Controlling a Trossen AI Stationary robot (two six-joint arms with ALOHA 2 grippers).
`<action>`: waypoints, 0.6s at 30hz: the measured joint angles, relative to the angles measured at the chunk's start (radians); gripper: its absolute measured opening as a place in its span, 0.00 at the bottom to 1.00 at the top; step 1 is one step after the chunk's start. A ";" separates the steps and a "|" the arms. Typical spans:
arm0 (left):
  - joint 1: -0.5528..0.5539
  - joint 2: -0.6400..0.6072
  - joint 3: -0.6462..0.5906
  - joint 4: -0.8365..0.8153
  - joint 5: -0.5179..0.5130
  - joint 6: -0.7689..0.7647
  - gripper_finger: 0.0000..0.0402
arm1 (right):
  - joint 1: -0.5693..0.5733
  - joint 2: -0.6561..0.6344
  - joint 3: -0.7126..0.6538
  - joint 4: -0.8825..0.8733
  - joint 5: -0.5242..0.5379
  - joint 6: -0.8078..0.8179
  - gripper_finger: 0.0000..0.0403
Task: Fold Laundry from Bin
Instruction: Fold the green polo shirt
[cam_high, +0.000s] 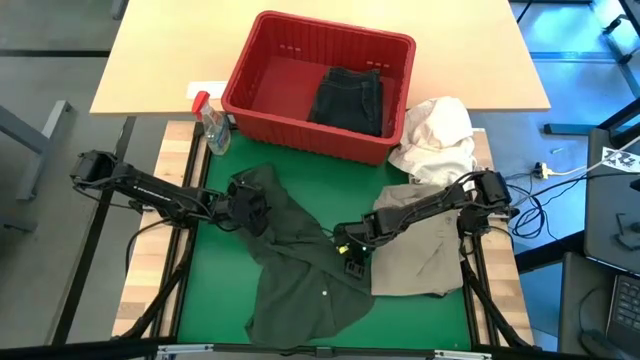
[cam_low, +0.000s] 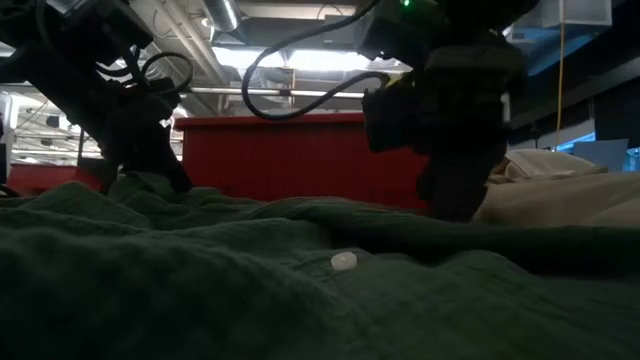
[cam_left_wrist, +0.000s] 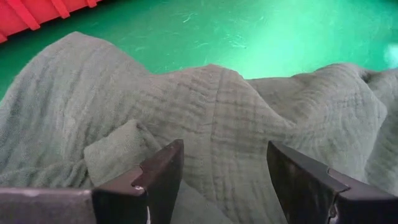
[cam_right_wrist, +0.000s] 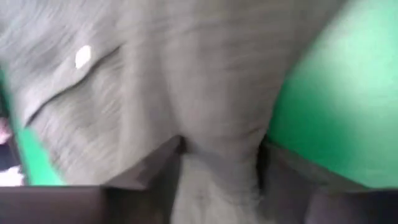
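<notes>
R gripper (cam_high: 352, 252) open over a fold of dark green shirt (cam_high: 300, 290) mid-mat, jaws not yet closed on cloth. L gripper (cam_high: 246, 212) spread wide over shirt's upper edge, not gripping. Step: spreading shirt flat. Next: both need hold, then pull apart. Dark garment (cam_high: 348, 98) left in bin (cam_high: 268, 118); khaki one (cam_high: 420, 255) alongside.
</notes>
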 joint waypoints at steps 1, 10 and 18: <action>0.000 0.000 0.000 0.000 0.000 0.000 0.56 | 0.006 0.001 0.009 -0.009 -0.014 -0.011 0.45; 0.000 0.000 0.000 0.000 -0.003 0.000 0.56 | 0.053 -0.015 0.223 -0.236 0.080 -0.069 0.07; 0.002 0.000 0.000 -0.004 -0.029 0.001 0.56 | 0.151 -0.017 0.377 -0.240 0.237 0.131 0.05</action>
